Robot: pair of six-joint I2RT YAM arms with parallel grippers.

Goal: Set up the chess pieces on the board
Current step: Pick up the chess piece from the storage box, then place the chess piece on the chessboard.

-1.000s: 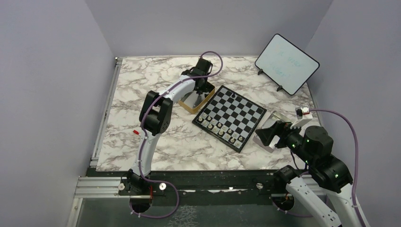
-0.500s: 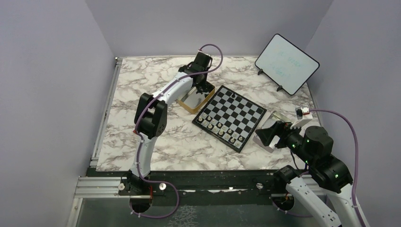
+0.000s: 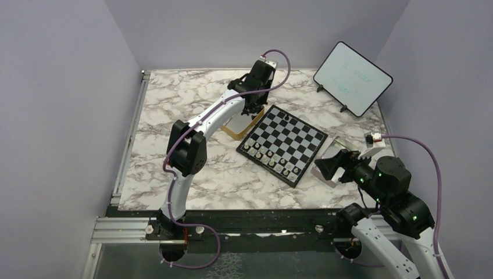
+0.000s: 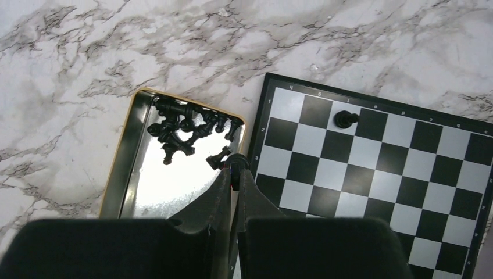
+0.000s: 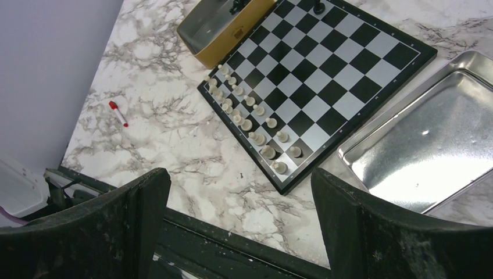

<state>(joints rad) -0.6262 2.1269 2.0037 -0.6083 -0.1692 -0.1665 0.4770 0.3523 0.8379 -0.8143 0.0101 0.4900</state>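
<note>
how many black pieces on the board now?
1: black piece standing on the board's far edge row. Others lie in the gold tin; left gripper pinches one more.

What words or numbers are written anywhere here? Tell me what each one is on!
On the whiteboard: faint greenish writing, too pale and blurred to read.
On the board: tiny marks along its black border, too small to read for sure.
On the gold tin: no writing that shows.
Nothing else here carries text I can make out.
</note>
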